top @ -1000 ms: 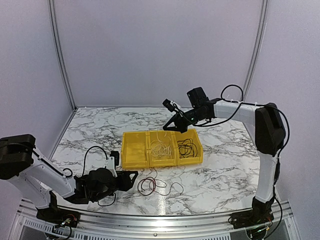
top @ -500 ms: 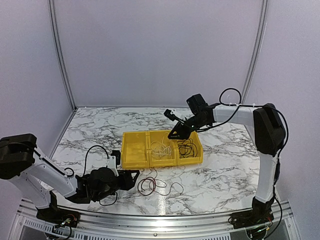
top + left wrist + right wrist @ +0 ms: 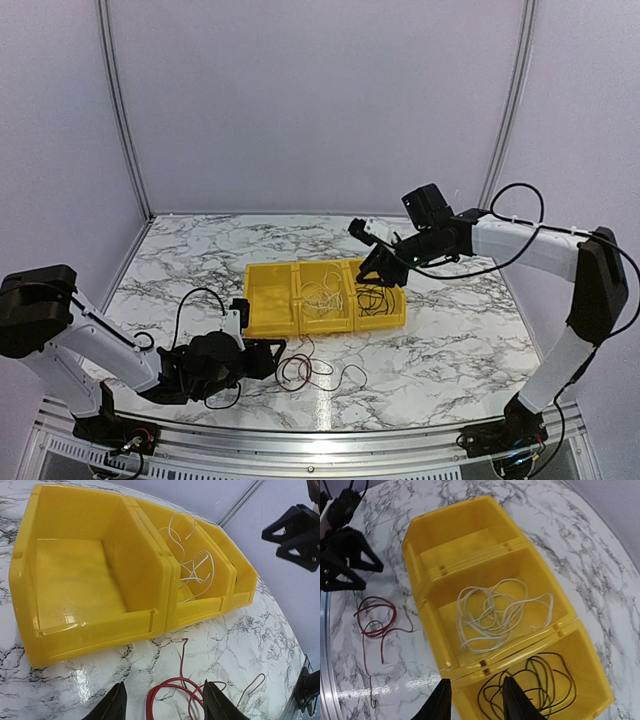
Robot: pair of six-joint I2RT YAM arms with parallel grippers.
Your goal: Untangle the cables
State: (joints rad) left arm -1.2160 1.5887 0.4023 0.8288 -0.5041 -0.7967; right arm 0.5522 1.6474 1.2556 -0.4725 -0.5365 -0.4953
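Note:
A yellow bin (image 3: 268, 325) with three compartments stands mid-table. White cables (image 3: 322, 296) lie looped in its middle compartment (image 3: 495, 612). Black cables (image 3: 376, 298) fill the right compartment (image 3: 540, 685). Red cables (image 3: 298, 372) lie tangled with a thin dark one on the marble in front of the bin. My left gripper (image 3: 270, 357) hovers low over the table, open, and the red loop (image 3: 172, 695) lies below and beyond its fingertips without touching them. My right gripper (image 3: 380, 275) hangs open and empty over the bin's right end, just above the black cables.
The bin's left compartment (image 3: 75, 580) holds nothing. A thin wire end (image 3: 350, 375) trails right of the red tangle. White wall panels close the table at the back and sides, and a metal rail runs along its near edge.
My right gripper has gone from shut to open, and its arm has swung right, from above the bin's back edge to over the right compartment. The left gripper edged slightly right.

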